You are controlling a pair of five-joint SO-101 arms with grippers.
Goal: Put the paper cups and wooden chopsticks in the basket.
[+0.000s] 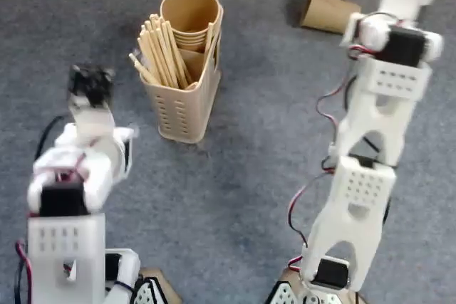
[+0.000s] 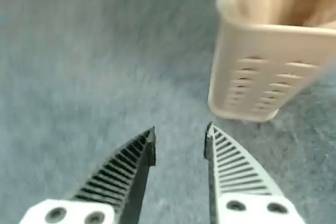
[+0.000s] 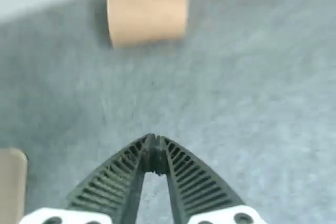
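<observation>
We are going for the paper cup [image 1: 326,9] lying on its side on the tabletop [image 1: 249,165], well apart from the basket [image 1: 184,115]. Our right hand [image 3: 154,141] is sitting closed and empty, so we should be opening it wide first; our left hand [image 2: 180,134] is hanging open near the basket.

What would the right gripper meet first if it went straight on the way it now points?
Most likely the paper cup lying on its side, in line ahead of the shut right gripper. Only grey table covering lies between; depth is unclear, so the tips might touch that first.
</observation>
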